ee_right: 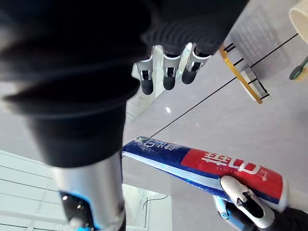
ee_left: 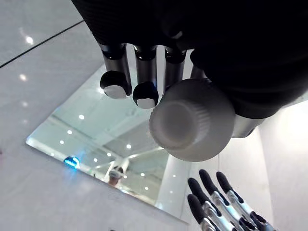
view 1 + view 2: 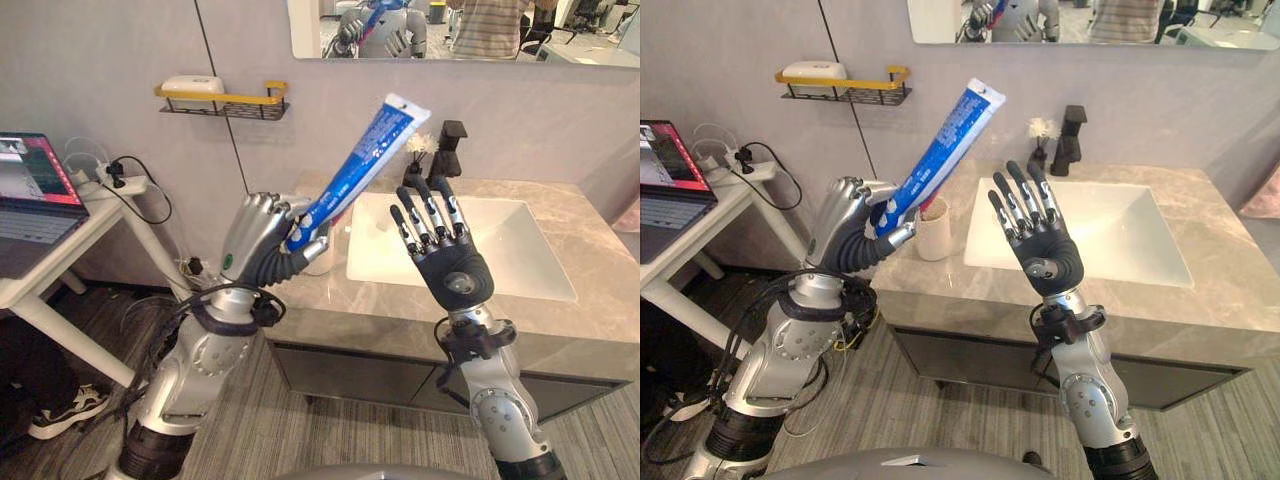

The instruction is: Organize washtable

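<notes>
My left hand [image 3: 262,235] is shut on the lower end of a blue, white and red toothpaste tube [image 3: 365,160], holding it tilted in the air over the front left of the grey stone counter [image 3: 330,300]. The tube's white cap [image 2: 190,120] pokes out past the curled fingers. To the right of the tube my right hand [image 3: 455,270] stands open, fingers straight up and nothing in it. A beige cup [image 3: 933,228] sits on the counter behind the left hand.
A white sink basin [image 3: 480,250] is set into the counter, with a black faucet [image 3: 452,145] and a small white flower [image 3: 1042,130] behind it. A yellow-railed wall shelf [image 3: 222,100] hangs at the left. A laptop [image 3: 30,185] sits on a white side table.
</notes>
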Motion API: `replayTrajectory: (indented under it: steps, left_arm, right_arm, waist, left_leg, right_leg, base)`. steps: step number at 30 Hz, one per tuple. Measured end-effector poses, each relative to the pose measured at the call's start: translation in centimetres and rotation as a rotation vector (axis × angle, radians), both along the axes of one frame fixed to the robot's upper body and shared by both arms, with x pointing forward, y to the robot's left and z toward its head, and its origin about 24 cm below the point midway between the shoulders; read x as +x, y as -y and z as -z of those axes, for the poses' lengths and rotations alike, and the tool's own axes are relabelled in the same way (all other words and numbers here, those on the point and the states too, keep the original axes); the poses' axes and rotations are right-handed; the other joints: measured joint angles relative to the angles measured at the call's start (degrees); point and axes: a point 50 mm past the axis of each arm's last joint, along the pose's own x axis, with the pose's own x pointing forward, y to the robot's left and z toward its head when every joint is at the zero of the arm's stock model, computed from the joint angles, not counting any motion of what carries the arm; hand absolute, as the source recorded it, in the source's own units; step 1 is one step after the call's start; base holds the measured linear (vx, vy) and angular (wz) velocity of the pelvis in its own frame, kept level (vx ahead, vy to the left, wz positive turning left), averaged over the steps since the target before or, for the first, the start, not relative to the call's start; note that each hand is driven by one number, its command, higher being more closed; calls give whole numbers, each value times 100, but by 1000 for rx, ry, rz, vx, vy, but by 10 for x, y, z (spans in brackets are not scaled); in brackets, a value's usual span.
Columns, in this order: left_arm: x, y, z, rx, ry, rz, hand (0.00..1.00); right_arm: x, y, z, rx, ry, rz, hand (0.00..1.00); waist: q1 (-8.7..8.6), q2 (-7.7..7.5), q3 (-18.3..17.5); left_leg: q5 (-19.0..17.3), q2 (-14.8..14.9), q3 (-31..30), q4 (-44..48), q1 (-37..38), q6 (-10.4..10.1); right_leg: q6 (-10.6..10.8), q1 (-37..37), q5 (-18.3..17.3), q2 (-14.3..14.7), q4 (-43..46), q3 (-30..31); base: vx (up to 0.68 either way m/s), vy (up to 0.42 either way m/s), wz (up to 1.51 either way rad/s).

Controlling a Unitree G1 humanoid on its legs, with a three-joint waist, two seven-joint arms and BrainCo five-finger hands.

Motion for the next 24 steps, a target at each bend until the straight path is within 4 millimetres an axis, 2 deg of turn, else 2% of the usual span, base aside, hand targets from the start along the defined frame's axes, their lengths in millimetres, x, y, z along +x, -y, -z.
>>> replayTrajectory:
  steps: [7,24]
  left_arm:
    - [-3,13,4,-14,-26,67,100]
    - [-21,51,19,36,-123,299,100]
  right_arm:
    - [8,-7,12,-12,-56,-27,0]
    - [9,-20,23,8,-119,-91,0]
  waist:
    - [0,-6,-3]
    - [87,-62,1]
  left_leg:
    - [13,-1,-28,-11,-6,2]
    - [23,1,-113,-10,-54,-1]
  right_leg:
    - [-1,0,-2,0,0,-21]
    - [-5,4,-25,-6,0,-129]
  base:
    - [0,0,0]
    - [2,-1,2]
